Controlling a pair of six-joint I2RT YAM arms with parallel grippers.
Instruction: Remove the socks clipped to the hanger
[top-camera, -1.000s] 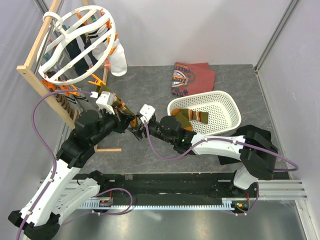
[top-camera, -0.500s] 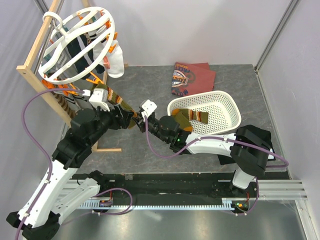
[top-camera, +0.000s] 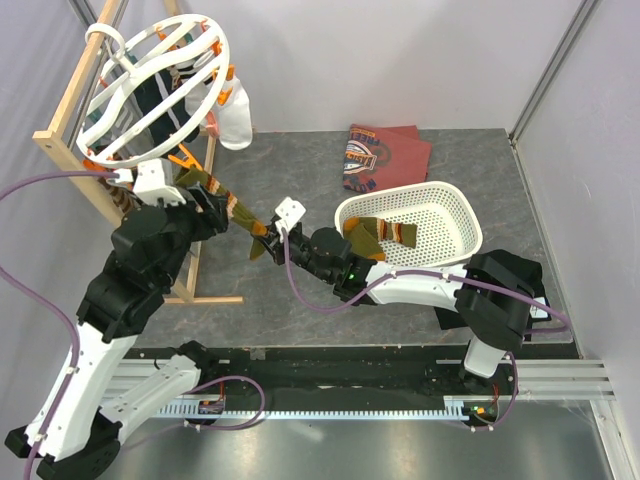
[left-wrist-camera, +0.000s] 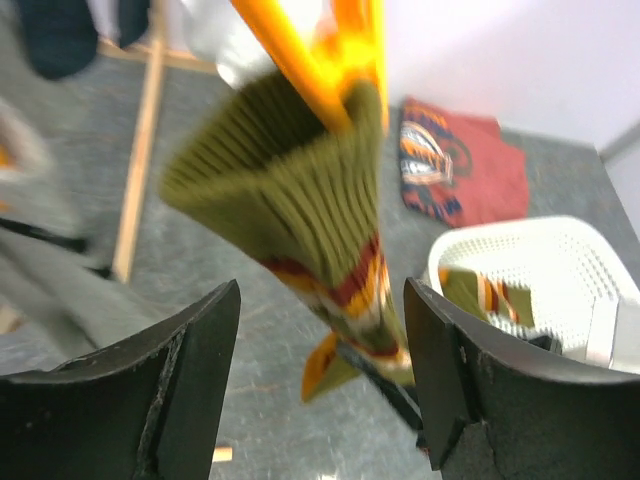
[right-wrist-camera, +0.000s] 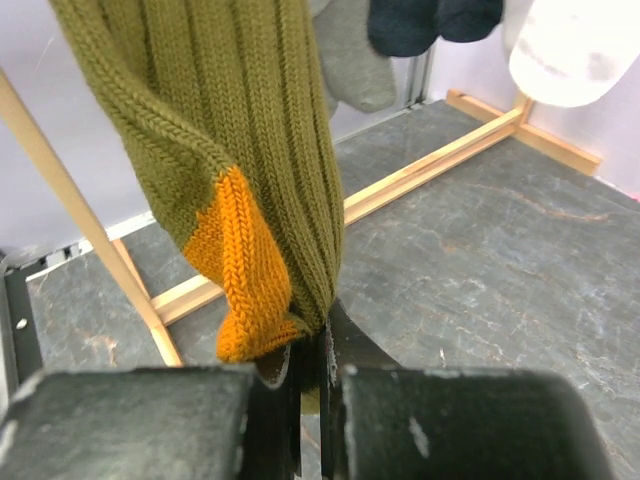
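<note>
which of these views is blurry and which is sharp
Left wrist: motion-smeared, with the sock and orange clip streaked and the floor soft. Right wrist: the sock's knit is crisp up close, while the hanging socks behind are out of focus. Top: sharp and evenly lit.
</note>
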